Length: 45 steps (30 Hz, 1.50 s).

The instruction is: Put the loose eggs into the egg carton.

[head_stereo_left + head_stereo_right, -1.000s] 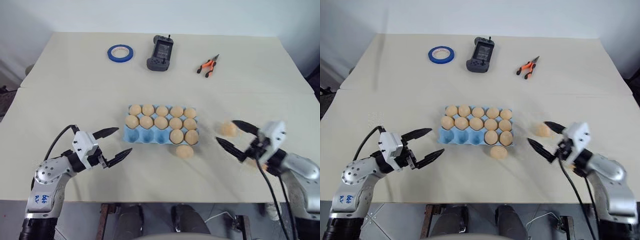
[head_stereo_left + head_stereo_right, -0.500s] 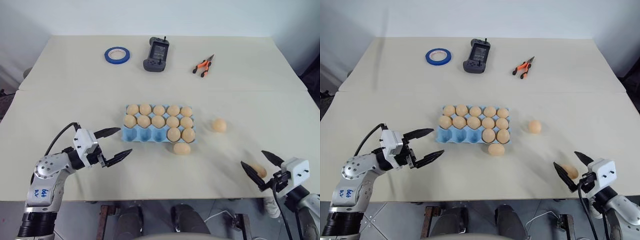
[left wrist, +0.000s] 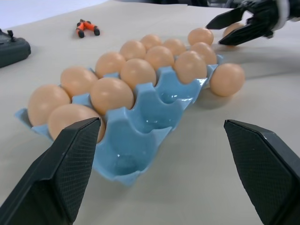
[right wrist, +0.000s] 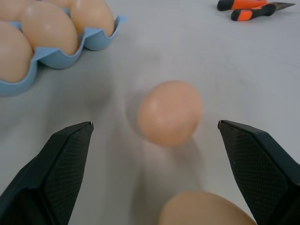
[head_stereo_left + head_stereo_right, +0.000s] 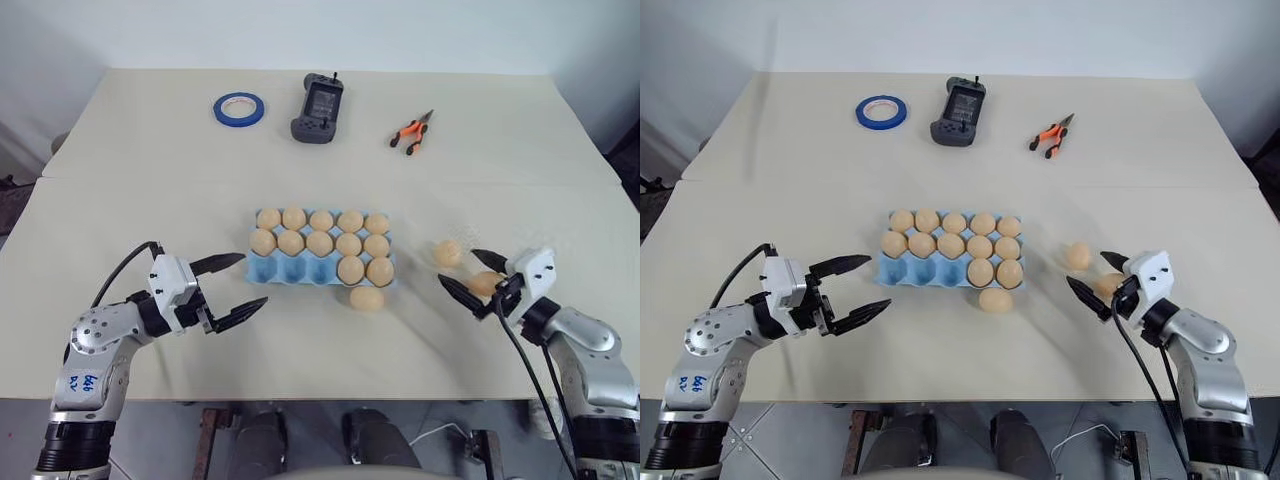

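The light blue egg carton (image 5: 270,268) lies mid-table; its two far rows are full, and the near row holds two eggs at its right end. One loose egg (image 5: 367,298) rests against the carton's near right corner. A second (image 5: 448,252) lies to the carton's right. A third (image 5: 485,283) sits between the spread fingers of my right gripper (image 5: 472,277), close to the palm; no finger visibly touches it (image 4: 206,208). Left of the carton, my left gripper (image 5: 252,280) is open and empty.
At the table's far side lie a blue tape roll (image 5: 239,106), a dark handheld controller (image 5: 319,97) and orange-handled pliers (image 5: 413,132). The table's front edge runs just below both grippers.
Half a second ago my right gripper was near the table's front edge around an egg. It is now farther in, beside the carton, with an egg still between its fingers. Left gripper unmoved.
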Each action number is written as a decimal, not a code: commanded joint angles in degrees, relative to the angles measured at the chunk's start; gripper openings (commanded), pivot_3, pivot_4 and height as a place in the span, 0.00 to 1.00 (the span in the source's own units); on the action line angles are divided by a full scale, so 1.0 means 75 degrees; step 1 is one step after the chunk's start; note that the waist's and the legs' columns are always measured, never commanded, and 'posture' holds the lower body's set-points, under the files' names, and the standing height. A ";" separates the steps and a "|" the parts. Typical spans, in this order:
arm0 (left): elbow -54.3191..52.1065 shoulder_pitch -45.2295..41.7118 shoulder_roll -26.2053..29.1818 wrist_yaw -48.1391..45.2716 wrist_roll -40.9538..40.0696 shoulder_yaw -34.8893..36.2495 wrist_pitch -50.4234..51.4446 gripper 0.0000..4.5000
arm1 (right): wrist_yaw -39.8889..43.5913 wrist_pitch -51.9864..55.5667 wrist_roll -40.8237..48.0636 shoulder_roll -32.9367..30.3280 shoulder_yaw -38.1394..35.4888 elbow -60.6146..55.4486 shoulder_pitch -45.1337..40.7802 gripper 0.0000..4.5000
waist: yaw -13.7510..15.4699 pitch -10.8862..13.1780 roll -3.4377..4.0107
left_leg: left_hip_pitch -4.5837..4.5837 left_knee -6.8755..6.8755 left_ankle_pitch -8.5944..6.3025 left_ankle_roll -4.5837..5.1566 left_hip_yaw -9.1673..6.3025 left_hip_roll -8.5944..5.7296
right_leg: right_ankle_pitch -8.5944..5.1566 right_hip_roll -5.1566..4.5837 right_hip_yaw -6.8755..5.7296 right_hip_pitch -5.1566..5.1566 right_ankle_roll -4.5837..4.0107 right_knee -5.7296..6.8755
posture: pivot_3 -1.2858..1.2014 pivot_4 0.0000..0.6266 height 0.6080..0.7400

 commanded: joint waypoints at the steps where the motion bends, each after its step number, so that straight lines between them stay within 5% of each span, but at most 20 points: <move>1: -0.0451 0.0112 -0.0052 0.0143 -0.0099 0.0004 -0.0056 1.00 | -0.0145 -0.0266 -0.0289 0.0174 0.0270 0.0765 -0.0627 0.99 | -0.0030 0.0000 0.0001 | 0.0000 0.0000 0.0001 0.0000 0.0002 0.0000 | 0.0000 0.0001 0.0002 0.0000 0.0000 0.0000 | 0.52 0.24 1.00; 14: -0.0840 0.0574 -0.0102 0.0493 -0.0148 0.0108 0.0001 1.00 | -0.0033 -0.0446 -0.0150 -0.0099 -0.0044 0.0932 -0.0336 0.99 | 0.0046 0.0001 0.0002 | -0.0014 0.0006 0.0001 0.0004 -0.0009 0.0005 | 0.0001 0.0000 -0.0015 -0.0007 0.0002 0.0002 | 0.52 0.24 1.00; 18: -0.0732 0.0473 -0.0103 0.0483 -0.0138 0.0080 -0.0011 1.00 | 0.0133 -0.0567 -0.0017 -0.0128 -0.0040 0.0794 -0.0162 0.80 | 0.0037 0.0001 0.0002 | -0.0014 0.0006 0.0001 0.0004 -0.0009 0.0005 | 0.0001 0.0002 -0.0014 -0.0005 0.0002 0.0002 | 0.52 0.24 1.00; 23: -0.0595 0.0315 -0.0092 0.0420 -0.0132 0.0057 -0.0035 1.00 | 0.0227 -0.0577 0.0129 -0.0263 -0.0218 0.0483 0.0164 0.43 | 0.0037 0.0001 0.0002 | -0.0013 0.0006 0.0003 0.0001 -0.0009 0.0005 | 0.0001 0.0002 -0.0014 -0.0005 0.0002 0.0003 | 0.52 0.24 1.00; 30: -0.0487 0.0356 -0.0016 0.0474 -0.0253 0.0421 -0.0007 1.00 | 0.1061 0.0710 0.1487 -0.0880 -0.0416 -0.1527 0.0534 0.43 | 0.0023 0.0005 0.0009 | -0.0016 0.0001 0.0003 0.0002 -0.0009 0.0005 | 0.0001 0.0004 -0.0014 -0.0008 0.0002 0.0000 | 0.52 0.24 1.00; 37: -0.0223 0.0851 -0.0164 0.0869 -0.0215 0.0990 -0.0042 1.00 | 0.0249 0.2697 0.1937 -0.0070 0.1571 -0.3769 -0.0995 0.43 | -0.0150 0.0009 0.0007 | -0.0012 -0.0004 0.0014 -0.0019 -0.0022 0.0025 | 0.0008 0.0024 -0.0016 -0.0011 -0.0012 0.0005 | 0.52 0.24 1.00; 45: -0.0504 0.1516 -0.0403 0.1366 -0.0185 0.1339 -0.0170 1.00 | -0.1176 0.3530 0.0327 0.1497 0.3675 -0.3206 -0.2603 0.43 | -0.0106 0.0006 0.0001 | -0.0063 -0.0008 0.0014 -0.0019 -0.0038 0.0011 | 0.0009 -0.0009 -0.0055 -0.0078 -0.0012 0.0027 | 0.52 0.24 1.00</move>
